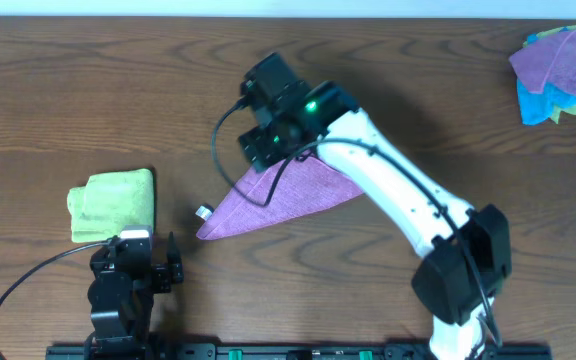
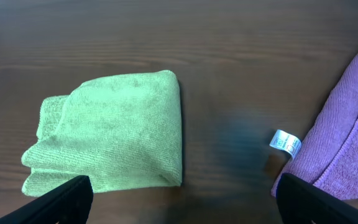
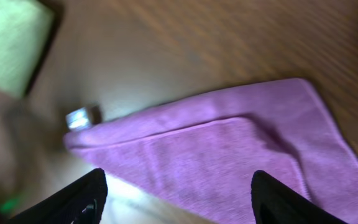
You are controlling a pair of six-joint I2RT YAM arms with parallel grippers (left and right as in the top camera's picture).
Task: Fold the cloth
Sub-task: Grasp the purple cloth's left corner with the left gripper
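**A:** What lies on the table (image 1: 88, 90)?

**B:** The purple cloth (image 3: 229, 155) lies flat directly under the right tool (image 3: 179, 200), spreading ahead of it and out to both sides. From above it looks like a rough triangle with one layer lapped over another, so I judge that one fold is already in it.

**A:** And the green cloth (image 2: 110, 130)?

**B:** It is folded into a neat block just ahead of the left tool (image 2: 188, 205), towards its left finger and well apart from the purple one.

**A:** How do the tools stand?

**B:** Both have their fingers spread apart and grip nothing. The right one hovers over the purple cloth, clear of it. The left one sits low, back from the work.

**A:** How will the cloth handle?

**B:** Light, soft and limp, I judge. It will drape and drag rather than hold a shape. It is better to pinch a corner or hem through both layers than to grab the middle.

**A:** Anything small?

**B:** A white label (image 2: 286, 142) sits at the cloth's corner, ahead of the left tool towards its right finger. It is a handy mark for that corner.
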